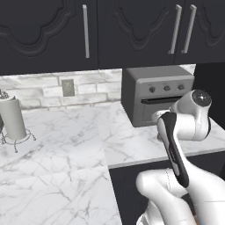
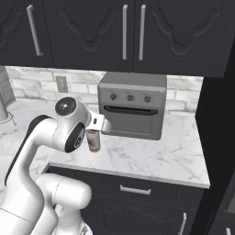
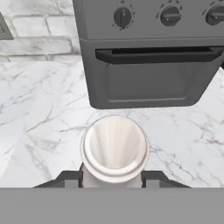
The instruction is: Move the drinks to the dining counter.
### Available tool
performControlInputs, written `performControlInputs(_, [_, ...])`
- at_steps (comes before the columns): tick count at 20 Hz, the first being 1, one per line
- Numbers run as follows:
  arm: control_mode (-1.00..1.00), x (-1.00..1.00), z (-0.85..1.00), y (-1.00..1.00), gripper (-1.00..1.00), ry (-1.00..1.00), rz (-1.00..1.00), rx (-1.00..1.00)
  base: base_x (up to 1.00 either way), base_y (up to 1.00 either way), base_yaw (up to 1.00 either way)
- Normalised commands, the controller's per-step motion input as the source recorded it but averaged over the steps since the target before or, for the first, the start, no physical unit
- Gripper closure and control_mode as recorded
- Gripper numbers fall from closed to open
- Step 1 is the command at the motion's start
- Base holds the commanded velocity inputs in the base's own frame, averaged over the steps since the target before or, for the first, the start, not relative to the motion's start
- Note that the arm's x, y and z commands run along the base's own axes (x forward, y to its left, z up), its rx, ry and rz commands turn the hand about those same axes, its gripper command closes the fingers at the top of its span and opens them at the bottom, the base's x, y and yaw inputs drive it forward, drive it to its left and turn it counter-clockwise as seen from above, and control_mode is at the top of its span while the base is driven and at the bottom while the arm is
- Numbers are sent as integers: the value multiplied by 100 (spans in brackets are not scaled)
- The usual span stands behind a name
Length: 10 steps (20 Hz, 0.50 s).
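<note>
At far left of the left base view a paper-towel roll [image 1: 12, 118] on its wire stand is seen, well apart from the work, w/ a wall outlet [image 1: 67, 87] on the brick backsplash above the worktop [image 1: 66, 140]; neither bears on the task. Toward centre-right the grey toaster oven [image 1: 156, 94] sits at the back of the marble, and the arm is bent across its front, so the bottle is hidden there by the wrist. In the right base view, centre-left, the cream-beige bottle [image 2: 93, 140] is seen upright under the hand, just in front of the oven's left corner; whether its base is touching the marble or just off it can't be told. The gripper [image 2: 94, 134] is brought down from above, prob. so the bottle is kept vertical for carrying. In the hand view the white cap [image 3: 114, 148] is seen from straight above at lower centre, w/ the dark fingers [image 3: 68, 178] pressed to either side below it: jaws clenched on the bottle, a grasp judged firm. The dining counter isn't reached yet; this is still the oven's worktop, so the move is judged at its start.
</note>
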Motion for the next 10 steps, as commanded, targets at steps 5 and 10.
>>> performControlInputs(5, [100, 0, 0, 0, 100, 0, 0, 0, -5, 0, 0])
performControlInputs(10, [100, 0, 0, 0, 100, 0, 0, 0, -83, -19, -2])
